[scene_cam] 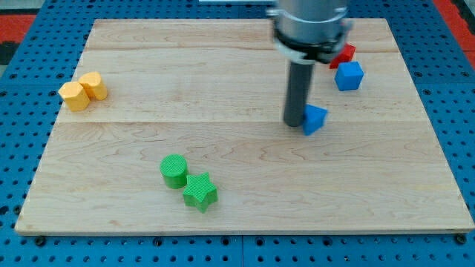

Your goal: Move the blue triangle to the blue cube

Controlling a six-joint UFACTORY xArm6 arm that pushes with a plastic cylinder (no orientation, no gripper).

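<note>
The blue triangle (pixel 315 118) lies on the wooden board right of centre. The blue cube (pixel 349 76) sits above and to the right of it, near the board's upper right. My tip (pixel 295 123) rests on the board just left of the blue triangle, touching or almost touching its left side. The dark rod rises from there to the arm's grey body at the view's top.
A red block (pixel 344 53) sits just above the blue cube, partly hidden by the arm. Two yellow blocks (pixel 82 91) lie at the left edge. A green cylinder (pixel 174 170) and a green star (pixel 200 191) lie at the lower middle.
</note>
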